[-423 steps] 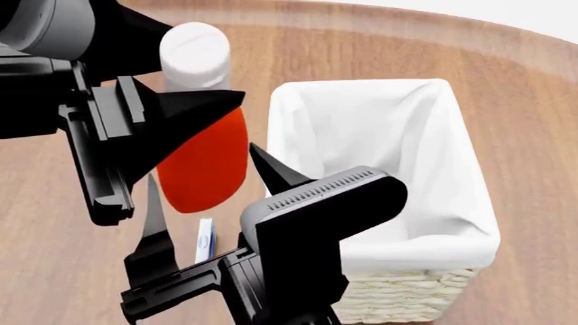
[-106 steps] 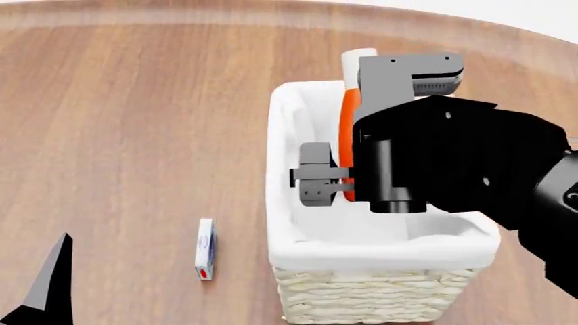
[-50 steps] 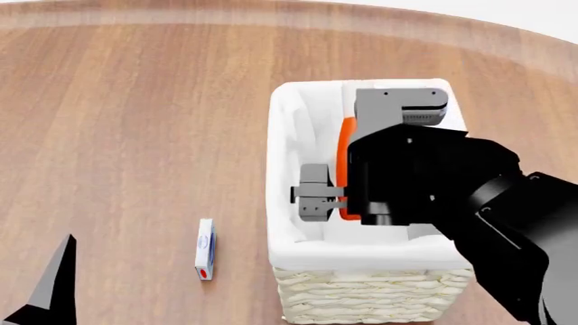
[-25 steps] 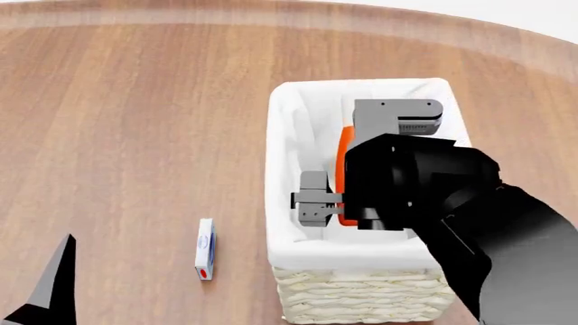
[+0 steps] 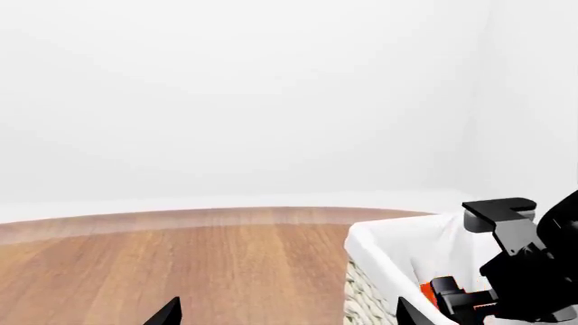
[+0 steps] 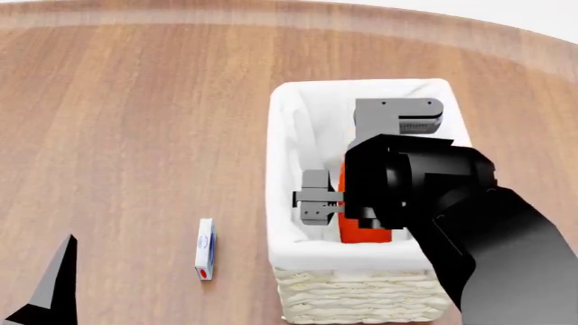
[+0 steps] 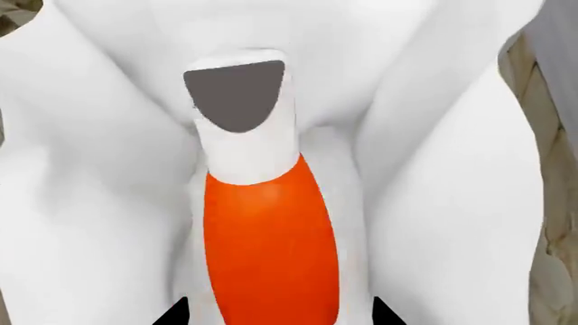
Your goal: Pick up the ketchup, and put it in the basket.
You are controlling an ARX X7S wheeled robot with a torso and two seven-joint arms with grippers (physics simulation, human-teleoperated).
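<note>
The ketchup [image 7: 269, 244] lies inside the basket [image 7: 434, 169] on the white liner, its white cap pointing away from my right gripper [image 7: 278, 315]. The gripper's two black fingertips stand on either side of the orange body with a small gap on each side, so it is open. In the head view my right arm [image 6: 424, 196] hangs over the basket [image 6: 361, 298] and only a patch of ketchup [image 6: 361, 229] shows under it. My left gripper [image 5: 286, 315] is open and empty, low at the near left; one fingertip [image 6: 56, 284] shows in the head view.
A small white box [image 6: 206, 248] with blue and red marks lies on the wooden table [image 6: 135, 135] left of the basket. The left wrist view shows the basket's wicker side [image 5: 366, 298], a bit of ketchup [image 5: 426, 292] and my right arm [image 5: 532, 271].
My right arm has gone down into the basket with the ketchup. The bottle now lies low on the liner and the fingertips stand apart from it. The left arm has barely moved.
</note>
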